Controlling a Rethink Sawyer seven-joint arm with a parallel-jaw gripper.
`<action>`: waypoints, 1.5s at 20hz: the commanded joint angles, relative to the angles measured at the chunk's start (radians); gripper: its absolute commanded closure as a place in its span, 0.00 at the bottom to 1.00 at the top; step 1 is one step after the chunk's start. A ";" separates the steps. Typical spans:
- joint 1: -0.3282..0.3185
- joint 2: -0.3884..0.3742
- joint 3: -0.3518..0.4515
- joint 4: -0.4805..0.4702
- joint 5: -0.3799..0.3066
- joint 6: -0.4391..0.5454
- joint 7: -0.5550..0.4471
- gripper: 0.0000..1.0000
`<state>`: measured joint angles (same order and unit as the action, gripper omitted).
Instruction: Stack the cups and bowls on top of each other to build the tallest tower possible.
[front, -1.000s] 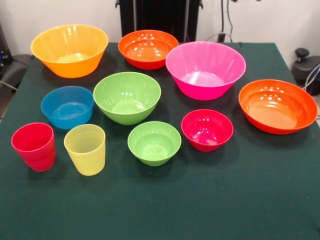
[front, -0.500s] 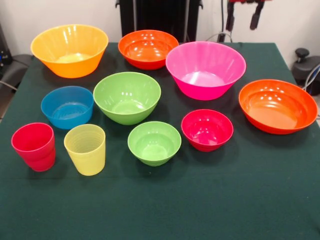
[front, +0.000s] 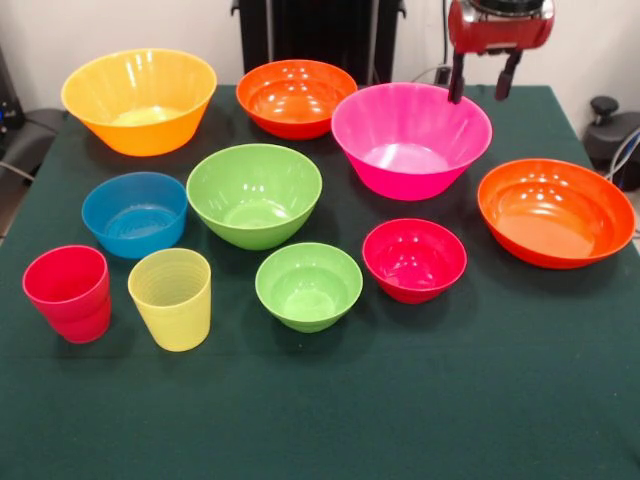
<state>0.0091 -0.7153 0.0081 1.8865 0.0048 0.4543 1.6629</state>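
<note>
Eight bowls stand on the bench (front: 540, 400): two green (front: 254, 193) (front: 308, 285), two orange (front: 296, 97) (front: 556, 211), one yellow-orange (front: 139, 99), one pink (front: 411, 138), one blue (front: 134, 213), one red (front: 414, 259). Two cups: one red (front: 68, 292), one yellow (front: 171, 298). Two fingers (front: 457, 78) hang spread apart over the pink bowl's far rim; every other bowl and both cups sit clear of them.

No readable text, labels or numbers anywhere.
</note>
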 joint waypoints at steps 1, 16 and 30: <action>-0.013 0.121 0.069 -0.094 -0.048 -0.096 0.079 0.00; -0.013 0.136 0.027 -0.333 -0.014 0.194 0.062 0.00; -0.051 0.227 0.017 -0.605 -0.069 0.434 0.010 0.00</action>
<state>-0.0025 -0.5621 0.0017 1.4464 0.0007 0.7714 1.6629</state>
